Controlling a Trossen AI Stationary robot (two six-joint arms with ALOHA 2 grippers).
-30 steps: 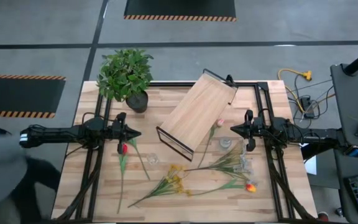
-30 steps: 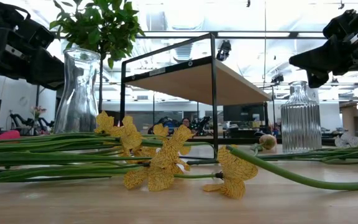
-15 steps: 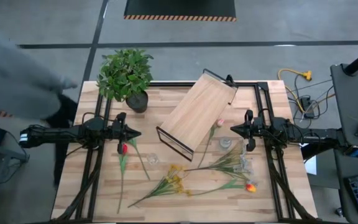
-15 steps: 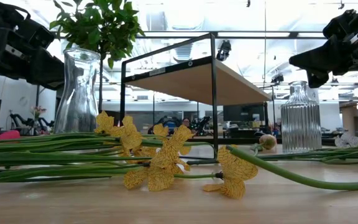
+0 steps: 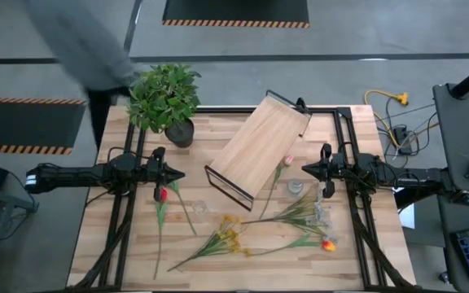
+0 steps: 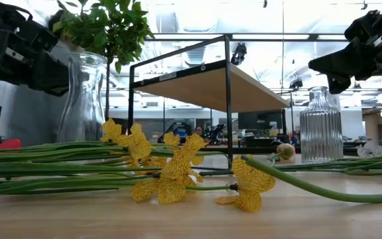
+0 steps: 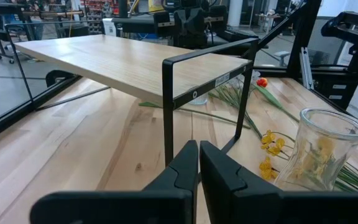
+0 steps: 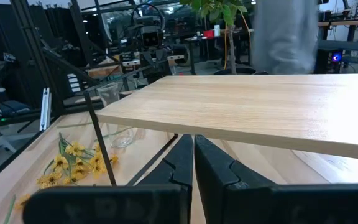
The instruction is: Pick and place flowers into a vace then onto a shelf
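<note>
The flowers lie loose on the tabletop in front of the shelf [image 5: 259, 146]: a red one [image 5: 162, 194], a yellow bunch [image 5: 230, 232], an orange one [image 5: 327, 244] and a pink one [image 5: 288, 160]. Their stems rest flat on the wood [image 6: 58, 166]. A clear vase [image 6: 81, 99] and a ribbed glass vase [image 6: 321, 133] stand upright on the table. My left gripper [image 5: 173, 173] hovers shut left of the shelf, above the red flower. My right gripper [image 5: 306, 168] hovers shut right of the shelf, near the pink flower. The wrist views face the shelf board [image 7: 135, 62] [image 8: 260, 112].
A bushy potted plant [image 5: 165, 102] stands at the table's far left corner. A person in grey [image 5: 88, 41] is beyond the far left edge, and also shows past the shelf [image 8: 284, 31]. Black frame rails [image 5: 124, 220] [image 5: 357, 220] run along both sides.
Both arms have kept still. A person in grey has moved along the table's left side, from near the left edge up past the far left corner.
</note>
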